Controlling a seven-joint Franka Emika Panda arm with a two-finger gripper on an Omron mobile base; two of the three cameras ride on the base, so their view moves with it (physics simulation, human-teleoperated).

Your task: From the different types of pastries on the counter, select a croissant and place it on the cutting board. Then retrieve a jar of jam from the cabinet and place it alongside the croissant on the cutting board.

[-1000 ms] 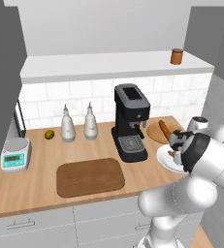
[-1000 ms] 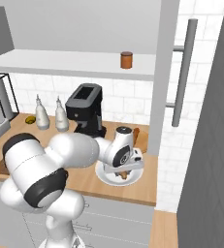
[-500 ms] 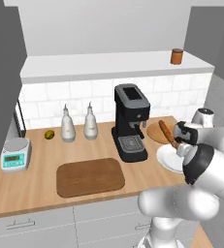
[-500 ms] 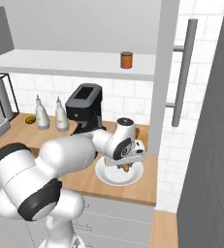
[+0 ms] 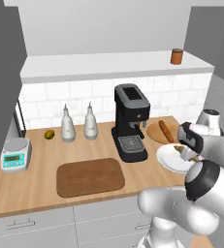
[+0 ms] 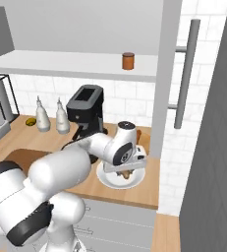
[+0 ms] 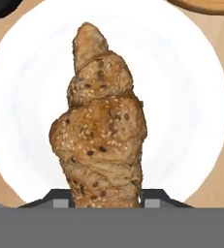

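**Croissant on the white plate, jaws at its near end**

Croissant [image 7: 101, 121]: golden-brown, seeded, knobbly, tapering to a point. Lies on the white plate [image 7: 191, 97], at the right end of the bench [image 5: 36, 181], just right of the black coffee machine [image 5: 130, 121]. In the hand view the two finger tips [image 7: 60, 197] stand on either side of its wide end, hard against the pastry; jaws narrow, closed onto it. Cannot tell whether it is lifted clear of the plate.

Gripper [image 6: 127, 170] hangs over the plate in the right base view, a bit of brown pastry showing under it. In the left base view the hand sits over the plate's right half.

Stick pastry [image 5: 166, 131]: reddish-brown, straight, on the round wooden plate [image 5: 154, 131] just beyond the white one.

Cutting board [image 5: 89, 177]: dark brown, lies near the front edge, left of the coffee machine, well apart from the croissant.

Jar of jam [image 5: 176, 56]: on the white shelf above the bench, toward its right end.

Two white bottles [image 5: 68, 125] stand by the tiled wall, a scale [image 5: 14, 154] far left.
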